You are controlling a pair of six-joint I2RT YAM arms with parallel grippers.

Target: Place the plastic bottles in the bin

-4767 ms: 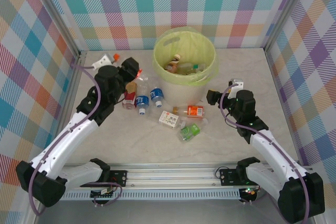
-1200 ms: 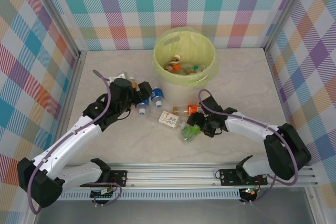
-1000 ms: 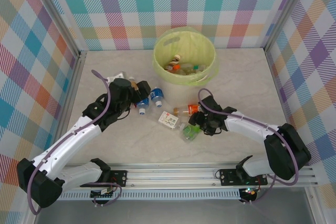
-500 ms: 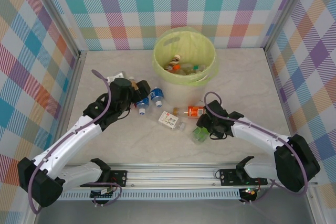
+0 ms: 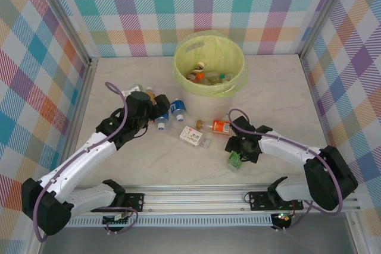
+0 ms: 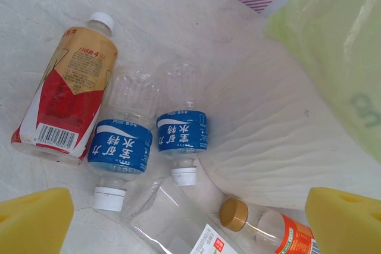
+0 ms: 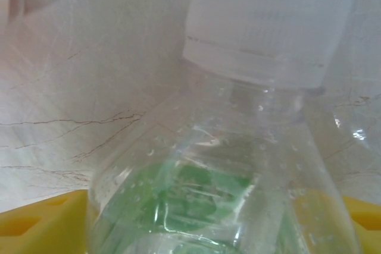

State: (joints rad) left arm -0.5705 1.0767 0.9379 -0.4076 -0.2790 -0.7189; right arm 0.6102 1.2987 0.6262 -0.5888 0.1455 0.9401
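Right fingers (image 7: 37, 223) closing around green-label bottle (image 7: 226, 171) at body, cap pointing away from wrist; bottle near front edge of tabletop (image 5: 149, 159), bin (image 5: 209, 91) well apart, far-left. Left fingers (image 6: 33, 221) spread wide, empty, over blue-label bottles (image 6: 181, 130).

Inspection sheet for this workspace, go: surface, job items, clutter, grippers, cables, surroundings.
Surface: pale marbled table, dry.
Job's things: bin holds several bottles; on the table lie two blue-label bottles, red-label bottle, orange-label bottle, white-label bottle, green-label bottle.
Clutter: nothing seen.
Grippers: left gripper open above the blue-label bottles; right gripper closing around the green-label bottle's sides.
Cables: purple cable loops along each arm.
Surroundings: checked walls; metal rail at the near edge.
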